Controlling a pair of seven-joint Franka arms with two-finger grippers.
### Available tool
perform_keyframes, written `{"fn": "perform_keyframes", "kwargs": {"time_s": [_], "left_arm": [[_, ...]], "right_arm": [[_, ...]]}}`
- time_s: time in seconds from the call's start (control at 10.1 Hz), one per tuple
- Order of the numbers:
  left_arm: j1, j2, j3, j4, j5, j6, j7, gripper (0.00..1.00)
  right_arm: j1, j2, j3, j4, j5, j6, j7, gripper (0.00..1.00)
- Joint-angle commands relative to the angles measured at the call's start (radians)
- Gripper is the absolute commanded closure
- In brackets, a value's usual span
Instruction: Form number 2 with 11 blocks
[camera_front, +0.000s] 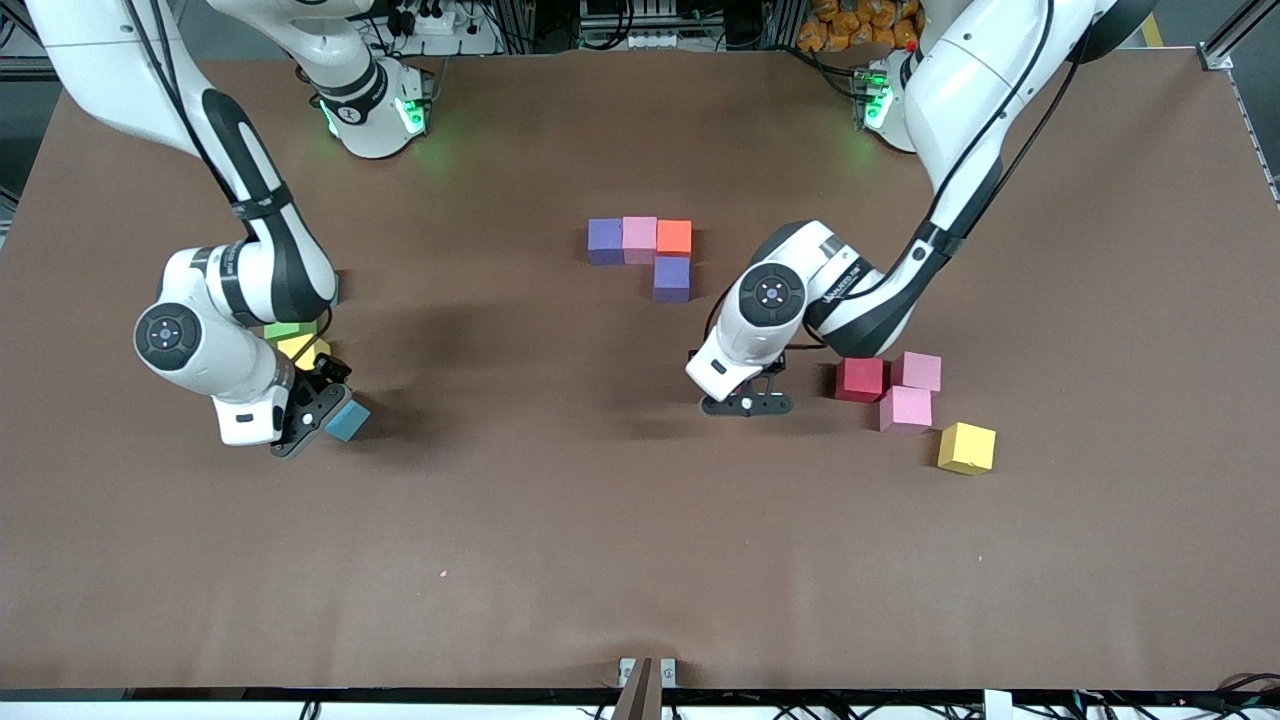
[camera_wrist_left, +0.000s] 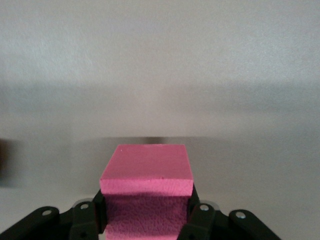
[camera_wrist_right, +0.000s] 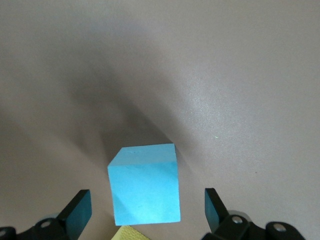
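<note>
We judge the matte pink foam cube (camera_wrist_left: 147, 172) light, soft and grippy: left end effector (camera_front: 747, 404) clamps its flat sides, right end effector (camera_wrist_right: 145, 215) gapes around the light-blue foam cube (camera_wrist_right: 145, 190).

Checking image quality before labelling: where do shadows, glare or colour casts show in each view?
Front view: soft arm shadows on the table, green light by both bases. Left wrist view: washed-out table, pink block casting a shadow band. Right wrist view: dark shadow above the light blue block.
</note>
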Motion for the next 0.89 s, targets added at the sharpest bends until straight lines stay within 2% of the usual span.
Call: {"fn": "perform_keyframes", "kwargs": {"time_s": [0.0,0.1,0.2,0.79], "left_arm": [[-0.011,-0.002,-0.011,-0.001,-0.047,-0.016,-0.035,0.74],[-0.014,-0.004,-0.013,-0.012,-0.056,-0.014,-0.05,0.74],[-0.02,-0.005,-0.023,-0.021,-0.058,-0.01,-0.069,0.74],[-0.028,-0.012,-0.065,-0.102,-0.058,0.084,-0.089,0.72]], "right_arm": [[-0.043,0.016,0.02,0.008,0.042,0.001,-0.077,0.0],[-0.053,0.039,0.02,0.024,0.091,0.001,-0.15,0.0],[-0.058,0.048,0.017,0.038,0.099,0.001,-0.204,0.0],[-0.046,0.065,0.021,0.015,0.168,0.001,-0.212,0.0]]}}
